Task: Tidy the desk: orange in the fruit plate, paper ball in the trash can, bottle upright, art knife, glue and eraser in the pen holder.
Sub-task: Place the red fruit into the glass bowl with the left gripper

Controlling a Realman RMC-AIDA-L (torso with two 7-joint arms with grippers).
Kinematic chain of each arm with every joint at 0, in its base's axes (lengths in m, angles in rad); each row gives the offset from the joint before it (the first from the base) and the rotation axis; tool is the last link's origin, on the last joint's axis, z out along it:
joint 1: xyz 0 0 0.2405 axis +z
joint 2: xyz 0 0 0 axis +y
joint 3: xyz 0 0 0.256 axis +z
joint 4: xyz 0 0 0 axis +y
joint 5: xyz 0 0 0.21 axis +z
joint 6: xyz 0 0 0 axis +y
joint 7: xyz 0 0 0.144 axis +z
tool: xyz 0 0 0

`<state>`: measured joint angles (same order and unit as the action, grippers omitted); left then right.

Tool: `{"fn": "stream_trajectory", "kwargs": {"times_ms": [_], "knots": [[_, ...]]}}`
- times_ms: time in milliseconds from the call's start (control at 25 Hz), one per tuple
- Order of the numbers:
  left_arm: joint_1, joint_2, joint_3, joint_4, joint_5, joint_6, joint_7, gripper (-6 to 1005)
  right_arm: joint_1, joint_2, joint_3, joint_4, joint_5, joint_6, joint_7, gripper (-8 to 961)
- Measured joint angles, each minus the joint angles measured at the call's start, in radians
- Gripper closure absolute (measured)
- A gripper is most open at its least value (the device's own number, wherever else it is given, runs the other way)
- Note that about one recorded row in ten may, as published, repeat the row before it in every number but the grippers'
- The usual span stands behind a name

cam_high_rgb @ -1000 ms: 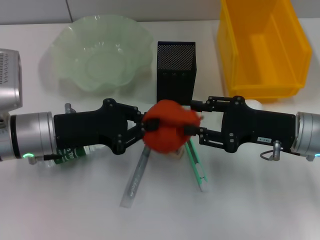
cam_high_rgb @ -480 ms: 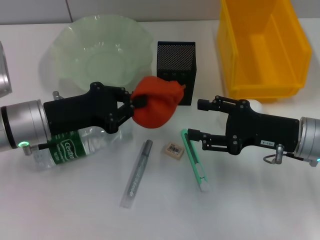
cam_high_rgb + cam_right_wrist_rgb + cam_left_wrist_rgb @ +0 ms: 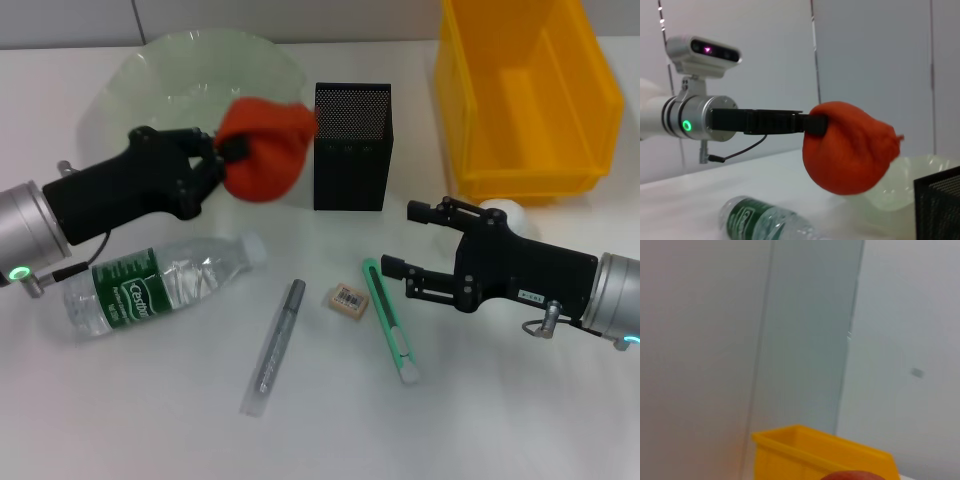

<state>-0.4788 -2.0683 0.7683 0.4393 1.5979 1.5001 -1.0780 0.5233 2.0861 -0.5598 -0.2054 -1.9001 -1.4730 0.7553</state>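
Head view: left hand (image 3: 222,152) clenched on orange (image 3: 262,146) near fruit plate (image 3: 150,75); looks soft, light, squashy, best gripped mid-body. Right hand (image 3: 420,245) released, low over table (image 3: 500,420).

White table (image 3: 520,420) with bottle (image 3: 150,287), pen (image 3: 273,345), eraser (image 3: 347,299), knife (image 3: 390,322), holder (image 3: 351,146), plate (image 3: 170,75), bin (image 3: 525,95).

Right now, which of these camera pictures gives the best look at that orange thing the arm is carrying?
The right wrist view: the orange shows whole from the side, pinched by the left gripper and lifted clear of the table. The head view shows it from above at the fruit plate's edge, partly hidden by fingers. The left wrist view catches only a sliver.
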Motion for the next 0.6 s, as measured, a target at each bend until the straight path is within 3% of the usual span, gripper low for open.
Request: {"fn": "stream_trajectory", "kwargs": {"times_ms": [280, 360, 400, 600], "knots": [[-0.014, -0.001, -0.082, -0.041, -0.005, -0.032, 0.033, 940, -0.022, 0.0, 0.011, 0.025, 0.031, 0.002, -0.035, 183], [-0.024, -0.001, -0.106, -0.06, -0.013, -0.067, 0.043, 939, -0.028, 0.0, 0.025, 0.028, 0.032, 0.003, -0.036, 183], [-0.042, -0.003, -0.128, -0.089, -0.059, -0.158, 0.052, 938, -0.031, 0.0, 0.03, 0.03, 0.032, 0.003, -0.036, 183], [-0.075, -0.005, -0.129, -0.122, -0.12, -0.245, 0.077, 934, -0.038, 0.0, 0.039, 0.036, 0.032, 0.005, -0.036, 183]]}}
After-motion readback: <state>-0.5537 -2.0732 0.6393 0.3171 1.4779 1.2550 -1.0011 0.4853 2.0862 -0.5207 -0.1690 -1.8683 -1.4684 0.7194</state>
